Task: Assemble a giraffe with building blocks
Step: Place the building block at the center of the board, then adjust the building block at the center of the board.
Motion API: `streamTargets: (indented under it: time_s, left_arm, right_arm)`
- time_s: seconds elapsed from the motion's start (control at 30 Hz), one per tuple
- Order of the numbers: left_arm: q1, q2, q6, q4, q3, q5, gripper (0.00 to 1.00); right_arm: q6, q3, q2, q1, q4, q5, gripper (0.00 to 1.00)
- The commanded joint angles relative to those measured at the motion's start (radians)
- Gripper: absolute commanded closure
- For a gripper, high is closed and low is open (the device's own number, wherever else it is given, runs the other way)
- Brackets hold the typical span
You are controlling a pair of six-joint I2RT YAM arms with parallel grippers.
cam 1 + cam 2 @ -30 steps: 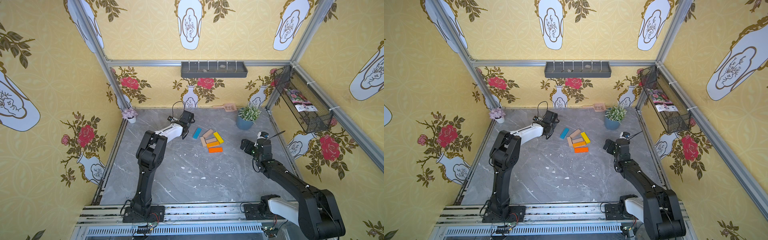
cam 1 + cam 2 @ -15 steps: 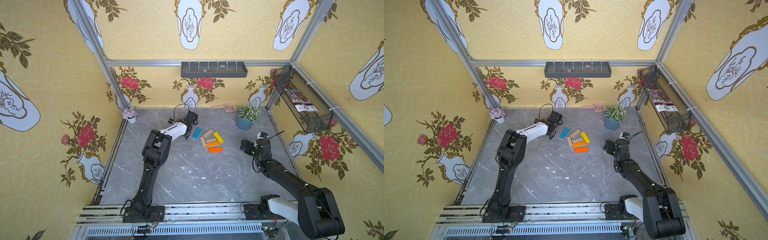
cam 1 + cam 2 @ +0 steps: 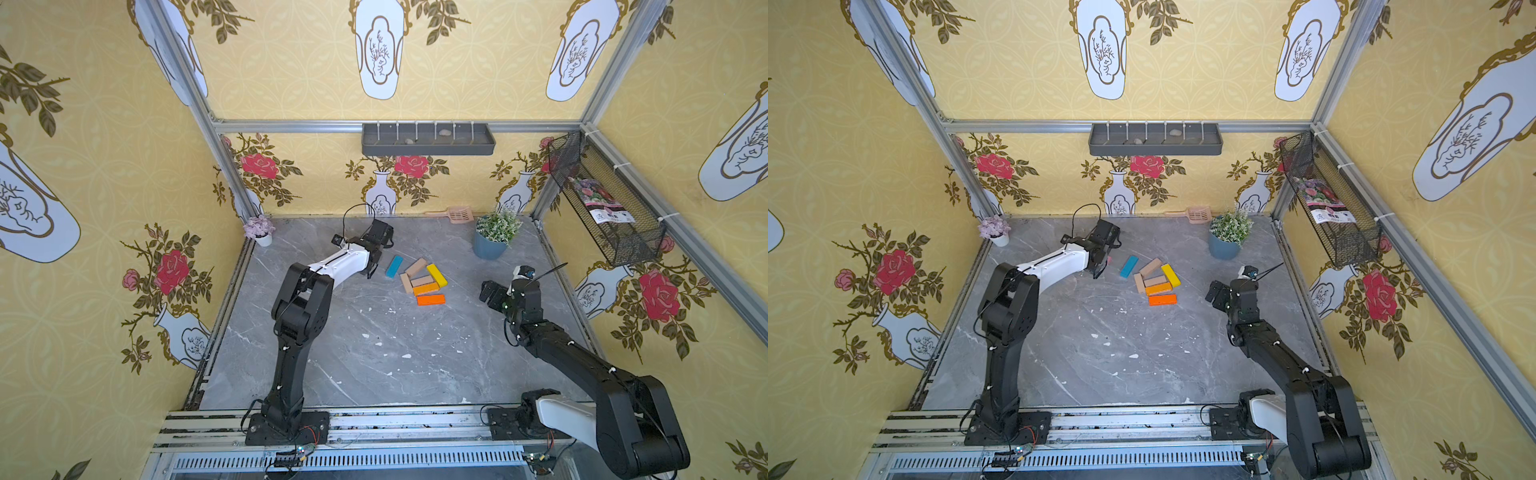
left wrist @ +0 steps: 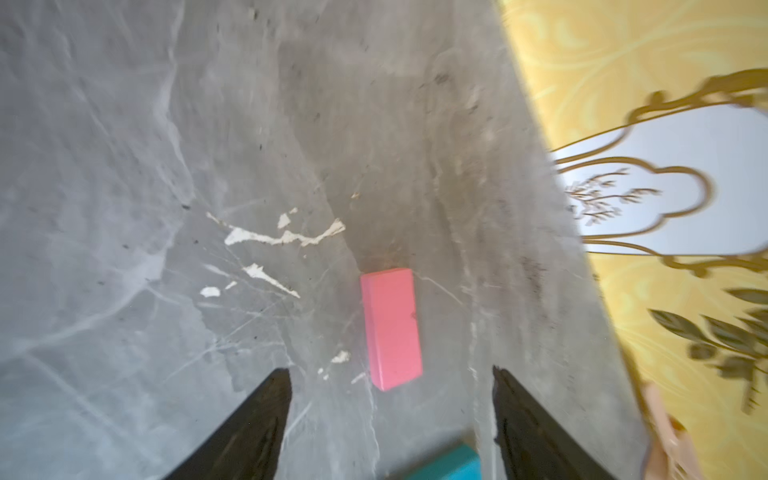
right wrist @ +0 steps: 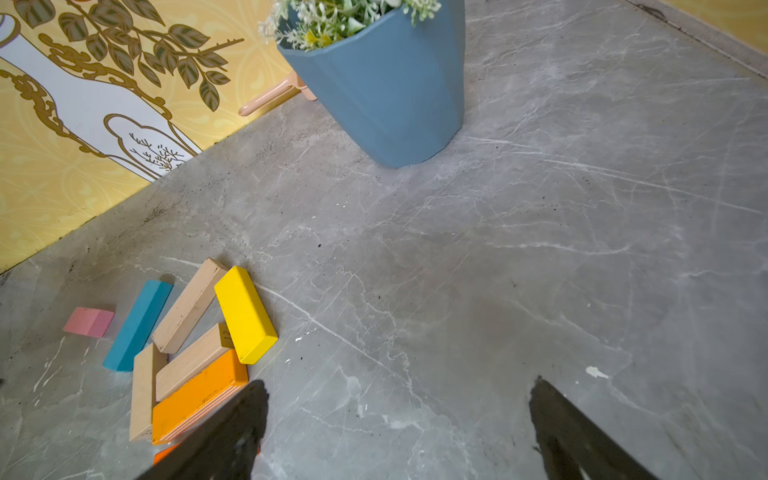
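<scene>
Now the pink block lies free by my left hand

My left gripper (image 4: 390, 372) is open and holds nothing. The small flat pink wooden block (image 4: 390, 328) lies on the grey marble table (image 4: 124, 166) right in front of this hand, and neither finger touches it. Its long side points straight away from my hand, so one finger stands on each side of its thin width.

The long blue wooden block (image 3: 1128, 266) lies just right of it, a little apart. Farther right, the three tan wooden blocks (image 5: 189, 307), the yellow wooden block (image 5: 245, 313) and the two orange wooden blocks (image 5: 199, 395) sit bunched up, not yet a giraffe.

My right gripper (image 5: 397, 384) is open and empty too, well apart on the right. I think the pink head is a job for my left hand, which is much nearer.
</scene>
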State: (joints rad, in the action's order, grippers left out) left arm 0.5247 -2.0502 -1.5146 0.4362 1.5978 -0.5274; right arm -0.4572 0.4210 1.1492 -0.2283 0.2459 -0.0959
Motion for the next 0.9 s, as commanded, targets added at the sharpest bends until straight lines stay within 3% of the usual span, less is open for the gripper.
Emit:
streamTargets:
  time_s: [0.0, 0.1, 0.17, 0.27, 0.4, 0.57, 0.67, 0.87]
  left_arm:
    - [-0.014, 0.146, 0.346, -0.168, -0.104, 0.018, 0.15]
    - [-0.061, 0.232, 0.605, -0.147, -0.137, 0.245, 0.11]
    - [-0.077, 0.284, 0.722, -0.046, -0.171, 0.309, 0.09]
    - [-0.077, 0.409, 0.858, -0.139, -0.365, 0.385, 0.06]
    - [-0.094, 0.539, 0.859, -0.243, -0.588, 0.389, 0.01]
    - [-0.273, 0.523, 0.709, -0.315, -0.746, 0.543, 0.00]
    - [-0.318, 0.556, 0.711, -0.318, -0.812, 0.477, 0.03]
    - [-0.316, 0.784, 0.736, -0.462, -1.017, 0.259, 0.01]
  right_arm:
    - [0.029, -0.001, -0.005, -0.018, 0.067, -0.009, 0.02]
    - [0.050, 0.005, -0.003, -0.047, 0.072, -0.017, 0.03]
    - [0.061, 0.012, -0.009, -0.079, 0.058, -0.022, 0.03]
    - [0.091, 0.009, -0.033, -0.160, 0.060, -0.023, 0.02]
    - [0.148, 0.080, 0.006, -0.323, 0.044, -0.068, 0.02]
    - [0.148, 0.307, 0.207, -0.559, 0.029, -0.126, 0.02]
    - [0.166, 0.516, 0.401, -0.635, -0.020, -0.128, 0.03]
    - [0.185, 0.866, 0.732, -0.701, -0.050, -0.205, 0.02]
